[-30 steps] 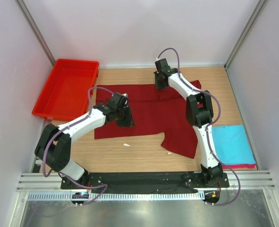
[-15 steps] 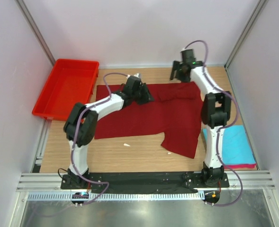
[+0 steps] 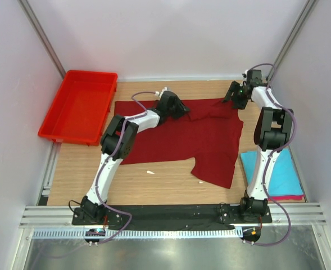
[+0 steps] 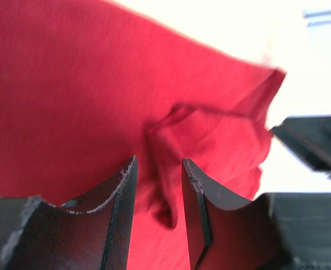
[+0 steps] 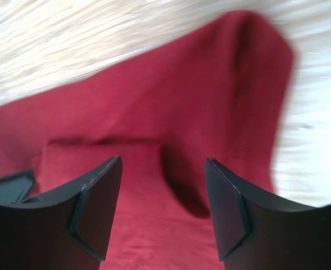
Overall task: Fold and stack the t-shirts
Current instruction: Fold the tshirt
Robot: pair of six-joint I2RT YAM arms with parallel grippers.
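Note:
The dark maroon t-shirt [image 3: 176,140] lies spread on the wooden table, with a raised fold near its far edge. My left gripper [image 3: 179,109] is low over that far edge, open, a ridge of the cloth [image 4: 165,169] running up between its fingers without being pinched [image 4: 159,162]. My right gripper [image 3: 234,97] hovers open at the shirt's far right corner [image 5: 249,67], nothing between its jaws [image 5: 164,161]. A folded turquoise t-shirt [image 3: 272,171] lies at the near right, a pink t-shirt [image 3: 291,197] showing as a strip under its near edge.
A bright red plastic tray [image 3: 78,104] sits at the far left, on the table's corner. White walls and metal posts close in the back and both sides. Two small white scraps [image 3: 150,172] lie on the wood near the shirt's near edge.
The left gripper moved from the shirt's left-middle to its far edge. The right gripper opened and swung right to the far right corner. The shirt's far right corner is now drawn out wider.

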